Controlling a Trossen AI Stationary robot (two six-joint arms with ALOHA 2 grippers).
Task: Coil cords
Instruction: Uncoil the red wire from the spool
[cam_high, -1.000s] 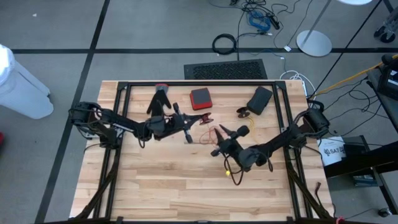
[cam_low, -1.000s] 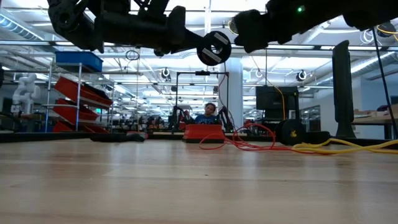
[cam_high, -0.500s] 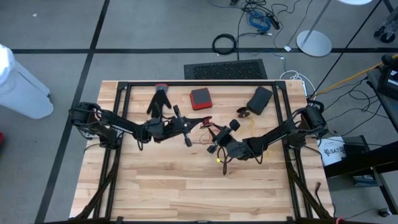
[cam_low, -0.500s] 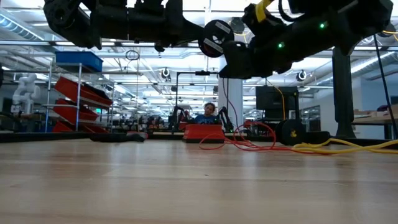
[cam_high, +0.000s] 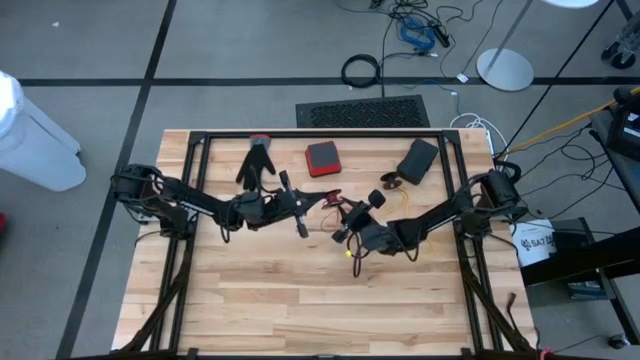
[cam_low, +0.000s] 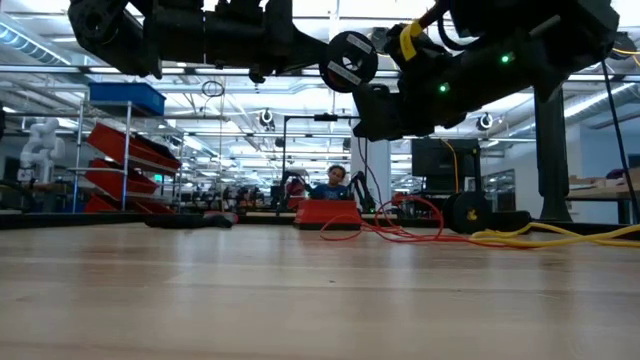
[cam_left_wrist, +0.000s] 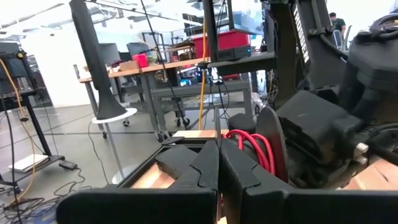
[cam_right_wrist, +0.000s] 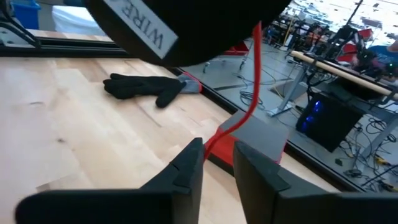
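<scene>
Straddling a red cord (cam_right_wrist: 249, 93), the right pincer (cam_right_wrist: 217, 163) stands narrowly parted, seen from overhead.

Red, yellow and black on pale wood

The table (cam_high: 250, 310) is light, striped butcher-block wood edged by a black frame (cam_high: 320, 134). On it lie a black glove (cam_high: 258, 160) with a red cuff, a dark grey square box (cam_high: 322, 158) with a red rim, and a dark grey case (cam_high: 417, 160). A thin red cord (cam_right_wrist: 249, 93) runs between the right gripper (cam_right_wrist: 217, 163), whose fingers are black; the red cord also loops across the tabletop in the low view. A yellow cord (cam_low: 560, 237) trails along the table's far edge there. Both arms are black; the right arm shows green lights and what may be a yellow band. The left gripper (cam_left_wrist: 219, 163) is black.
</scene>
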